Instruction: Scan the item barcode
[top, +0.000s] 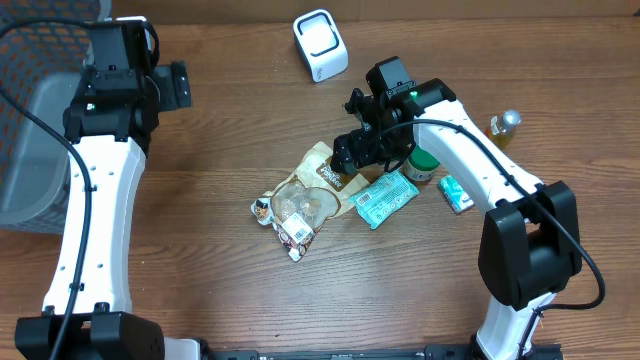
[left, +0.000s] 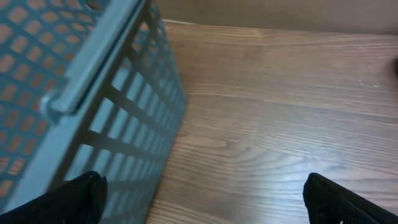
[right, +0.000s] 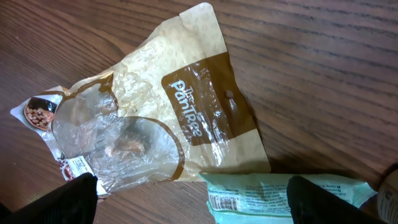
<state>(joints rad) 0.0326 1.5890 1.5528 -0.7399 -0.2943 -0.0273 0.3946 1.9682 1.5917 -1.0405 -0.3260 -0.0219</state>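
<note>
Grey basket (top: 30, 150) at table (top: 220, 130) left edge, left gripper (left: 202, 193) spread wide beside it. Right gripper (right: 186, 199) agape, empty, over beige snack bag (top: 318, 170) mid-table; green packet (top: 387, 198) just right, white scanner (top: 320, 45) near far edge.

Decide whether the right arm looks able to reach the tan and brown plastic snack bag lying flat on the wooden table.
Probably yes: the right gripper hangs open right over the tan and brown plastic snack bag, with nothing lying on top of it.
</note>
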